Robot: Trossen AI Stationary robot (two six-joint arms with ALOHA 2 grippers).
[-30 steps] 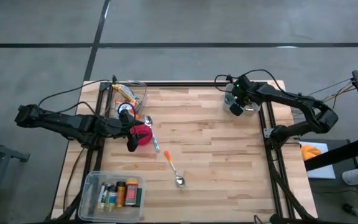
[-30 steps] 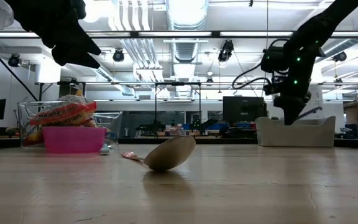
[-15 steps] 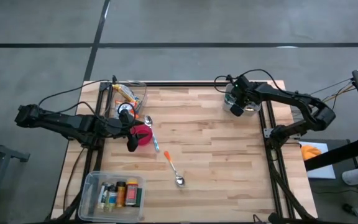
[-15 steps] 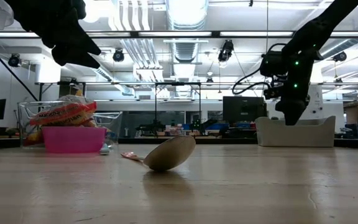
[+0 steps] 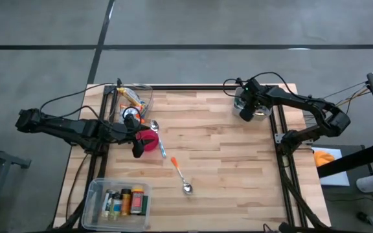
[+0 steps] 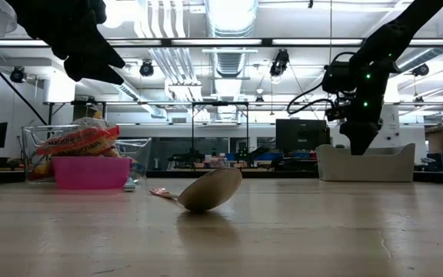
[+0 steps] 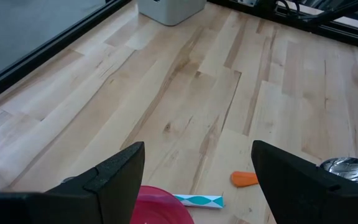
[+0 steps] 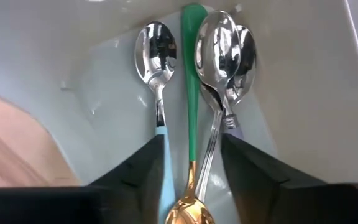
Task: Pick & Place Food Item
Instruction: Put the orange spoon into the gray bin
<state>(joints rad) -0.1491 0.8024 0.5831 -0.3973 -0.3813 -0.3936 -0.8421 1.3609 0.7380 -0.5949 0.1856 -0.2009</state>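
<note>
your right pincer [image 5: 245,114] hangs over the white tray [image 5: 259,115] at the tabletop's [image 5: 225,155] far right corner, its fingers parted around the gold spoon [image 8: 190,214], which lies among the tray's other spoons [image 8: 219,50]. it looks released, not gripped, though the bowl end is cut off at the edge of the wrist view, so check before you move. lift straight up, clear of the tray wall, so a finger does not drag the green handle [image 8: 192,81] or tip the tray.

your left pincer [image 5: 136,151] waits spread wide and empty well above the pink bowl [image 5: 149,140]. the food packets [image 6: 78,141] sit in the clear bin [image 5: 136,103] behind that bowl, untouched. two more spoons [image 5: 185,186] lie loose mid-tabletop; keep your path off them when you go for the bin.
</note>
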